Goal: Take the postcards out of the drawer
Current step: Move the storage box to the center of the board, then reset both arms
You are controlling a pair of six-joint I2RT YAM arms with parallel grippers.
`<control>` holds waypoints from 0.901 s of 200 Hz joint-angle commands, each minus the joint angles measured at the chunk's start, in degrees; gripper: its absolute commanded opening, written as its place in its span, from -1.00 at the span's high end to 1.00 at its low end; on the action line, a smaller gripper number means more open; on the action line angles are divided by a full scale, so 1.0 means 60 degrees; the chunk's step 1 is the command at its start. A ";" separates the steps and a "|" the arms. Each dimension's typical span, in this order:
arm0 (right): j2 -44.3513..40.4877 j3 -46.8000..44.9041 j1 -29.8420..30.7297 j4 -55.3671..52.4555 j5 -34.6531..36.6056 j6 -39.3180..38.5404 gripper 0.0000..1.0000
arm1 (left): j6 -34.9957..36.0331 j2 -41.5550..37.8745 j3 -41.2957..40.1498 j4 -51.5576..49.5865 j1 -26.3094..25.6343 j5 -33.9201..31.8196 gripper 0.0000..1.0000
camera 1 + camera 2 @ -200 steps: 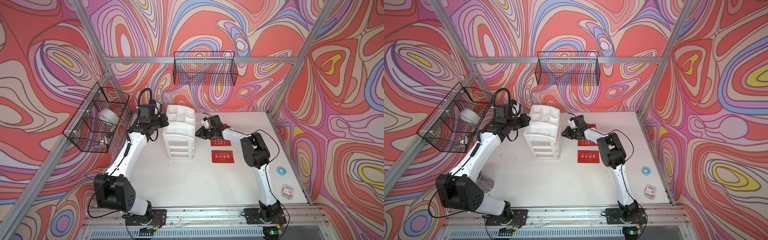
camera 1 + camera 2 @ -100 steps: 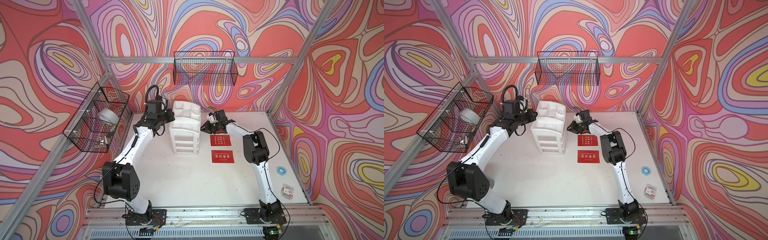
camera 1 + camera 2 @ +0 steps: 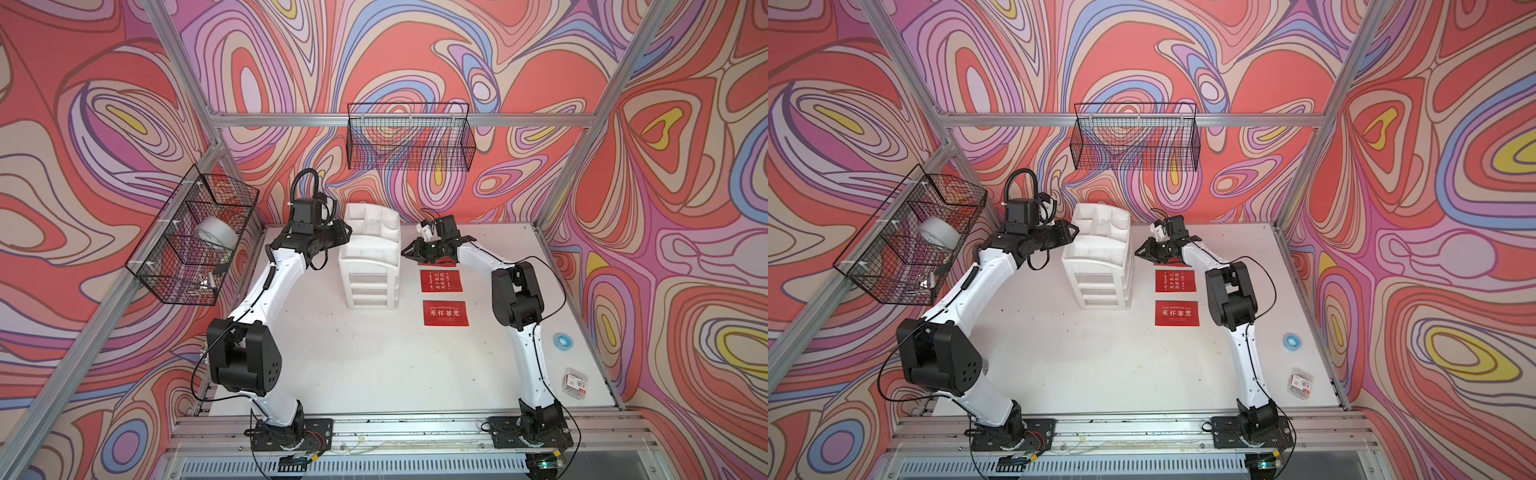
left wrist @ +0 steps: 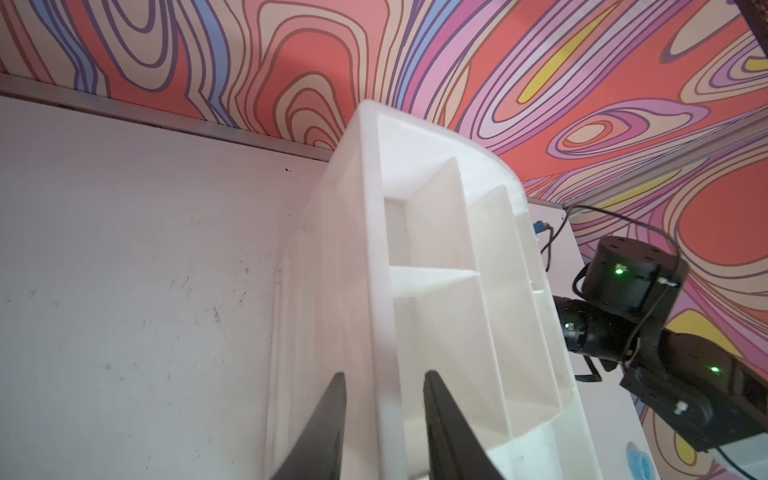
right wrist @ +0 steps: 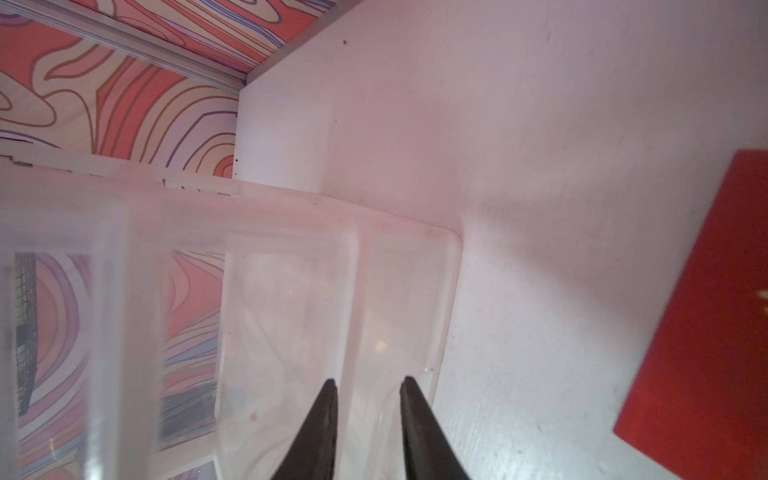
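The white organizer [image 3: 370,253] stands at the back of the table, its three clear drawers [image 3: 369,277] pushed in. Two red postcards [image 3: 441,280] [image 3: 445,313] lie flat to its right. A third postcard [image 3: 442,262] shows partly under the right wrist. My left gripper [image 3: 348,232] [image 4: 384,376] is open, its fingers [image 4: 332,415] astride the organizer's left top wall [image 4: 380,291] with a gap on each side. At the organizer's right side, my right gripper [image 3: 406,250] [image 5: 369,380] holds its fingers a little apart astride a clear plastic rim [image 5: 353,291]. Contact there is unclear.
A wire basket [image 3: 409,137] hangs on the back wall. Another wire basket [image 3: 193,241] on the left wall holds a white tape roll [image 3: 216,235]. A blue tape ring [image 3: 563,341] and a small clear box [image 3: 575,383] lie near the table's right edge.
Over the last second the organizer shifted slightly back and right with both grippers on it. The left jaws have since spread off its wall. The right gripper moved back, uncovering a card.
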 commanded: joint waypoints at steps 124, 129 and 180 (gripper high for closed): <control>-0.7120 -0.5700 -0.0510 -0.0746 0.4295 -0.2317 -0.27 | 0.2370 -0.4064 -0.1242 -0.1161 0.0368 -0.3455 -0.16; -0.7335 -0.5877 -0.0520 -0.0769 0.4406 -0.2370 -0.30 | 0.2413 -0.4215 -0.1385 -0.1150 0.0368 -0.3548 -0.20; -0.9839 -0.7651 -0.0951 -0.0249 0.4864 -0.2723 -0.80 | 0.2569 -0.5683 -0.2690 -0.0648 0.0368 -0.4087 -0.39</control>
